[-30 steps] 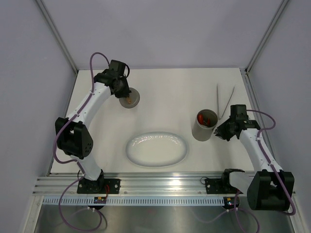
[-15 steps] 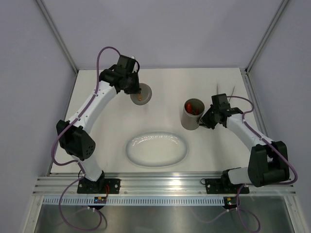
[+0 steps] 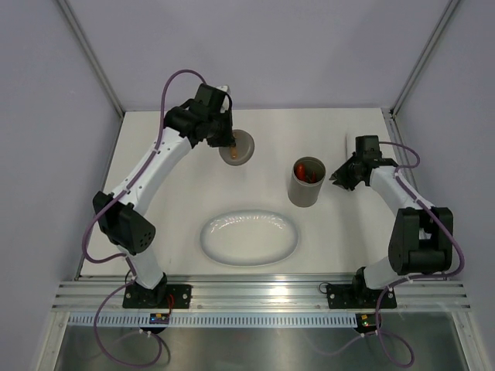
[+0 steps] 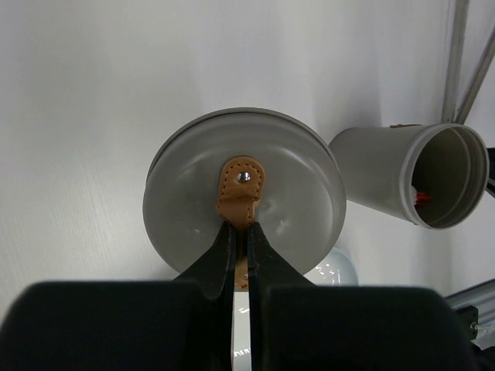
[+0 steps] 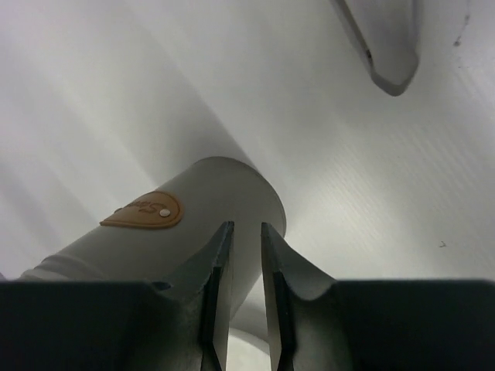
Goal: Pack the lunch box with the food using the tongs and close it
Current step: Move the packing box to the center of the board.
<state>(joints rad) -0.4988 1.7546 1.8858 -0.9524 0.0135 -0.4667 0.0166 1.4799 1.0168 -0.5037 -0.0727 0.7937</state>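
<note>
Pinching: my left gripper (image 4: 240, 230) is clamped on the lid's (image 4: 193, 193) tan handle (image 4: 240, 185).
Right gripper (image 5: 241, 232): jaws a narrow slit apart, gripping nothing; lunch box (image 3: 304, 195) just beyond the tips.
Lunch box: upright, lidless, red food (image 3: 308, 173) inside.
Hidden: deeper contents unreadable; tongs (image 3: 348, 147) partly behind my right arm.

"Where is the lid (image 3: 241, 148)?"

"The left gripper (image 3: 229, 144) has it, on the far side of the table (image 3: 309, 127). It is left of the lunch box (image 3: 303, 193)."

"Is the lunch box closed?"

"No. It stands up with no top, and red food (image 3: 309, 173) shows inside. The right gripper (image 3: 340, 176) is just beside it, on the right."

"And the plate (image 3: 249, 237)?"

"White, in the middle, on the near side."
</note>
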